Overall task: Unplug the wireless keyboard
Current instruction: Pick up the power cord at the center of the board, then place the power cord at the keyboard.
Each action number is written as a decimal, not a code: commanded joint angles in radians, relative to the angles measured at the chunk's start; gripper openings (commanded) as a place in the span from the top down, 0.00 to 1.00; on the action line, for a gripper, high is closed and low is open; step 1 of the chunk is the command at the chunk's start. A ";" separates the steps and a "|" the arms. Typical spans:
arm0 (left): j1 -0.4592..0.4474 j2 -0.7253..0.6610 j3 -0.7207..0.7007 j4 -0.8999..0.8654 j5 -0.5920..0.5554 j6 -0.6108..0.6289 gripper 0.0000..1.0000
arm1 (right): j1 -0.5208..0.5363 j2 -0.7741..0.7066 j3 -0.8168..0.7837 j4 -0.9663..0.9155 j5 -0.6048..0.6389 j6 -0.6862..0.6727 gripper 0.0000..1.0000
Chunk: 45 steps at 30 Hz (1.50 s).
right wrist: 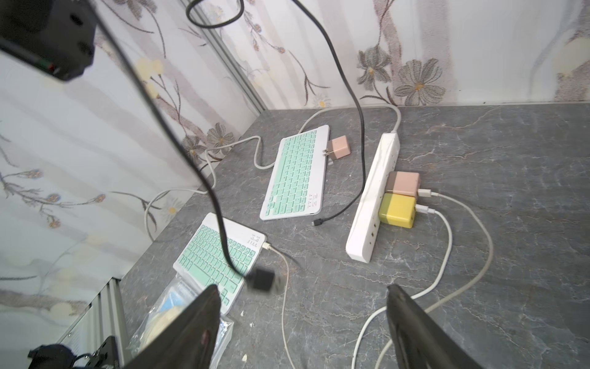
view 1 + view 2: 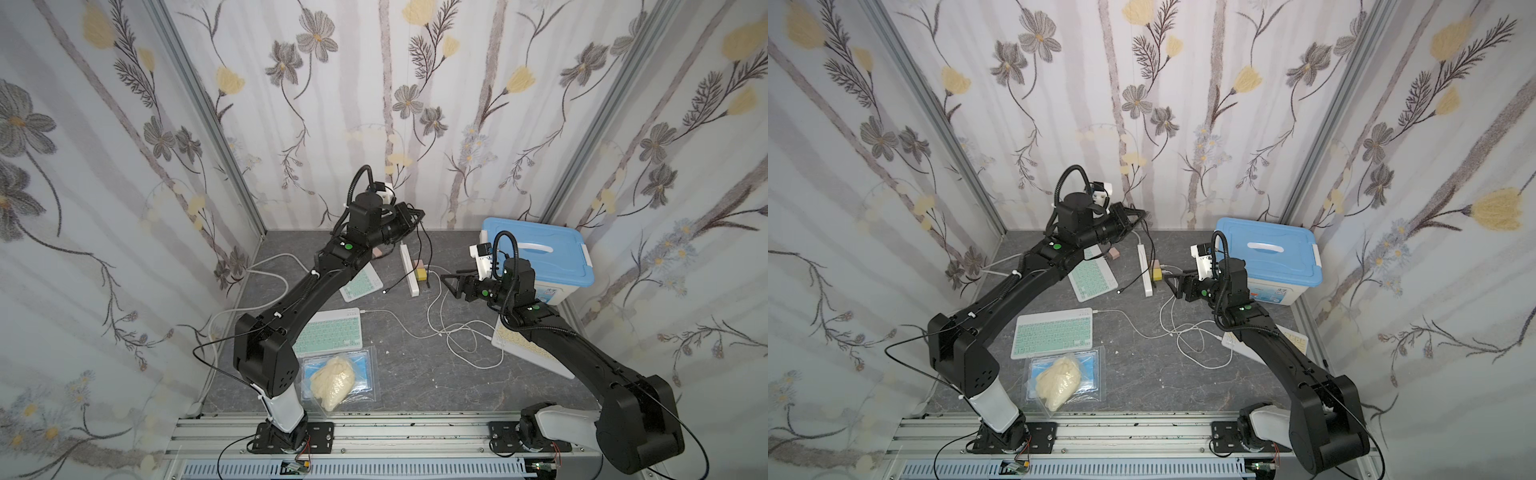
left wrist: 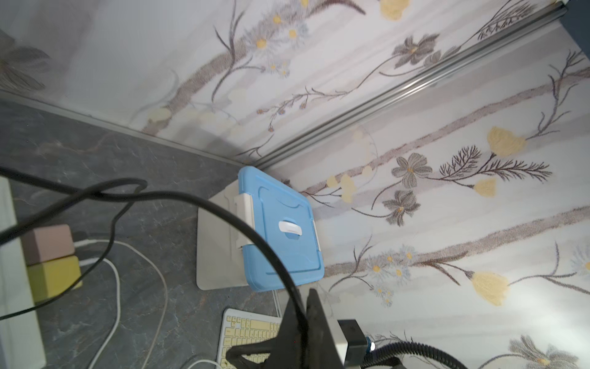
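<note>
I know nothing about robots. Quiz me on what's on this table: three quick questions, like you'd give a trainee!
1. True or false: a white cable is plugged into the near green keyboard.
2. What sits in the strip? A. a pink charger and a yellow charger; B. two black chargers; C. nothing.
3. Which pincer grips the black cable?
Key: 1 true; 2 A; 3 the left pincer.
</note>
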<state>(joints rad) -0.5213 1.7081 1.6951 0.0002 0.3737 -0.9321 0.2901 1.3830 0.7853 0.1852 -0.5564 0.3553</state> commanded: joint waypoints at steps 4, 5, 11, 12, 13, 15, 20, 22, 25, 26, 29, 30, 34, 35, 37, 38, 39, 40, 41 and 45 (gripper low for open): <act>0.125 -0.039 0.072 -0.125 -0.024 0.134 1.00 | 0.003 -0.037 -0.040 0.039 -0.010 -0.033 0.16; 0.146 -0.034 0.074 -0.143 -0.029 0.145 1.00 | 0.004 -0.031 -0.040 0.039 -0.010 -0.032 0.16; 0.283 0.003 0.018 -0.177 -0.008 0.210 1.00 | 0.004 -0.002 -0.037 0.019 0.004 -0.027 0.17; 0.296 0.009 0.002 -0.172 0.002 0.220 1.00 | 0.004 0.002 -0.037 0.017 0.008 -0.028 0.17; 0.306 0.019 -0.014 -0.165 0.018 0.231 1.00 | 0.004 0.004 -0.038 0.016 0.008 -0.029 0.17; 0.313 0.041 -0.042 -0.162 0.018 0.264 1.00 | 0.004 0.011 -0.040 0.019 0.008 -0.026 0.17; 0.330 0.145 -0.092 -0.196 -0.034 0.323 1.00 | 0.004 0.043 -0.040 0.018 0.004 -0.016 0.18; 0.333 0.185 -0.109 -0.211 -0.089 0.345 1.00 | 0.003 0.052 -0.040 0.012 0.013 -0.019 0.18; 0.336 0.242 -0.110 -0.232 -0.132 0.363 0.90 | 0.004 0.082 -0.035 -0.022 0.050 -0.023 0.18; 0.335 0.257 -0.102 -0.244 -0.151 0.366 0.81 | 0.004 0.090 -0.032 -0.030 0.059 -0.022 0.19; 0.335 0.301 -0.060 -0.329 -0.236 0.380 0.65 | 0.004 0.115 -0.031 -0.036 0.072 -0.019 0.19; 0.336 0.311 -0.042 -0.360 -0.257 0.385 0.61 | 0.004 0.121 -0.031 -0.036 0.073 -0.019 0.19; 0.313 0.329 0.031 -0.498 -0.385 0.415 0.38 | 0.004 0.142 -0.023 -0.034 0.086 -0.015 0.19; 0.307 0.330 0.048 -0.537 -0.427 0.418 0.35 | 0.004 0.148 -0.020 -0.036 0.090 -0.013 0.19; 0.293 0.323 0.070 -0.600 -0.507 0.425 0.27 | 0.004 0.160 -0.014 -0.036 0.095 -0.012 0.19; 0.286 0.314 0.071 -0.613 -0.529 0.427 0.25 | 0.004 0.165 -0.012 -0.034 0.096 -0.011 0.19; 0.274 0.298 0.065 -0.621 -0.542 0.430 0.23 | 0.003 0.169 -0.012 -0.031 0.099 -0.011 0.19; 0.259 0.284 0.055 -0.619 -0.544 0.430 0.23 | 0.003 0.172 -0.014 -0.027 0.105 -0.009 0.20; 0.233 0.267 0.040 -0.612 -0.541 0.429 0.22 | 0.003 0.176 -0.016 -0.022 0.113 -0.009 0.20; 0.106 0.268 0.027 -0.570 -0.488 0.398 0.20 | -0.006 0.190 -0.035 0.008 0.144 0.011 0.20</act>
<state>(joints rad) -0.3637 1.9743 1.7275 -0.5709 -0.1249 -0.5255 0.2893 1.5627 0.7567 0.1410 -0.4435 0.3504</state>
